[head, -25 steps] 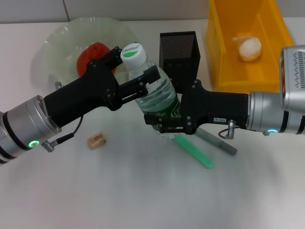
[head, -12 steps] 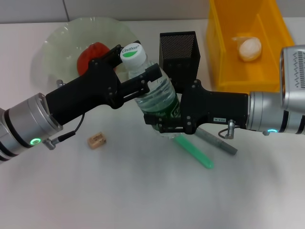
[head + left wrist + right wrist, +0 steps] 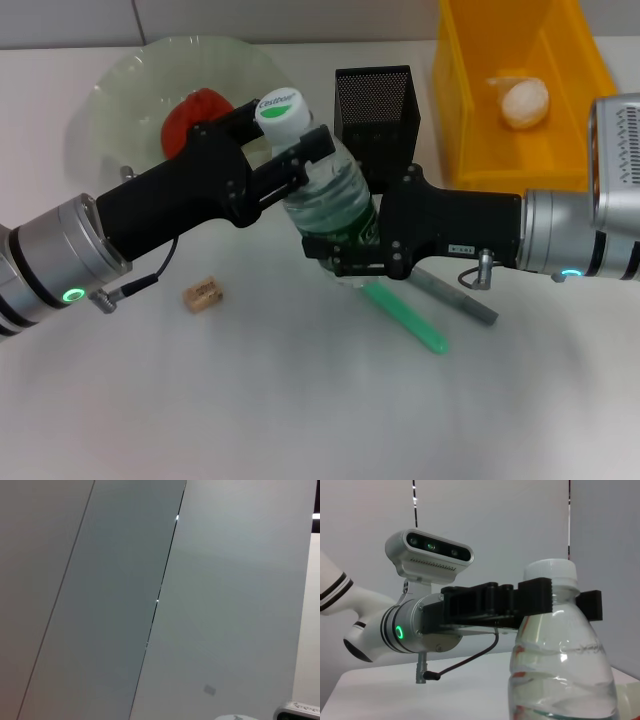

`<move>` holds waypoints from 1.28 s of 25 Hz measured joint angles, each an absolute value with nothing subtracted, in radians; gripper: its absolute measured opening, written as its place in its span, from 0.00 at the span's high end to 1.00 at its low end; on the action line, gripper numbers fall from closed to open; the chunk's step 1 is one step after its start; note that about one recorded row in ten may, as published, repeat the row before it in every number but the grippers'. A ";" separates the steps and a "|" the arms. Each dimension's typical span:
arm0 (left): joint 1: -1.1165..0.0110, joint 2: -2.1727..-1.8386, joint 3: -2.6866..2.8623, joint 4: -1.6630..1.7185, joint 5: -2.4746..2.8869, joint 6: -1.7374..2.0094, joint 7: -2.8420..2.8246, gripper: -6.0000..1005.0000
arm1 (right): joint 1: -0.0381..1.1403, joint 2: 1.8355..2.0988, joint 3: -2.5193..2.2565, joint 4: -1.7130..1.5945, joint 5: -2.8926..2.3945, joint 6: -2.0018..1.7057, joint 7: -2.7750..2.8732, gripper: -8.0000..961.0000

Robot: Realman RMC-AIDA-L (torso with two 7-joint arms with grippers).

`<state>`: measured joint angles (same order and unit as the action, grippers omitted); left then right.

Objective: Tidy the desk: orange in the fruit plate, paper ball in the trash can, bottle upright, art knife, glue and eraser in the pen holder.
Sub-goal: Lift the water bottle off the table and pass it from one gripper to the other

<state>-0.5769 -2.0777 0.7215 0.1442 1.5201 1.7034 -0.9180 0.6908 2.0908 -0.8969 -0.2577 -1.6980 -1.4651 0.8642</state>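
The yellow trash can (image 3: 470, 110) fills the upper right of the head view, and the crumpled paper ball (image 3: 524, 102) lies inside it on the floor of the bin. At the upper left sits the pale-green fruit plate (image 3: 120, 90) with its wavy rim; the red-orange orange (image 3: 185, 115) rests in its hollow, partly hidden by the left arm. The black mesh pen holder (image 3: 377, 105) stands at top centre, just behind the bottle; nothing shows above its rim, though its inside is hard to read from here.

The bottle (image 3: 325, 205) is in the middle of the head view, near upright but tilted with its white cap toward the upper left. It is clear plastic, ribbed, part full of water, with a green label low on the body. The left gripper (image 3: 290, 165) comes in from the lower left and has its fingers closed around the neck just under the cap, as the right wrist view (image 3: 555, 597) also shows. The right gripper (image 3: 345, 255) reaches in from the right and is clamped on the lower body at the label.

Below the bottle the mint-green art knife (image 3: 405, 317) lies slanted on the desk (image 3: 300, 410), with the grey glue (image 3: 455, 297) just beside it toward the right. The small tan eraser (image 3: 201, 293) lies at the lower left, under the left arm.
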 joint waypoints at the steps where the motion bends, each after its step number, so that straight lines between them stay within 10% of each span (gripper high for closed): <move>1: -0.577 -2.078 0.720 0.144 1.520 1.705 -0.919 0.36 | 0.691 2.091 -0.898 -0.258 -1.698 -1.465 0.864 0.16; 13: -0.580 -2.077 0.712 0.144 1.521 1.702 -0.935 0.56 | 0.691 2.090 -0.900 -0.261 -1.698 -1.466 0.864 0.16; 32: -0.587 -2.075 0.705 0.147 1.520 1.708 -0.945 0.54 | 0.678 2.087 -0.890 -0.274 -1.684 -1.491 0.872 0.13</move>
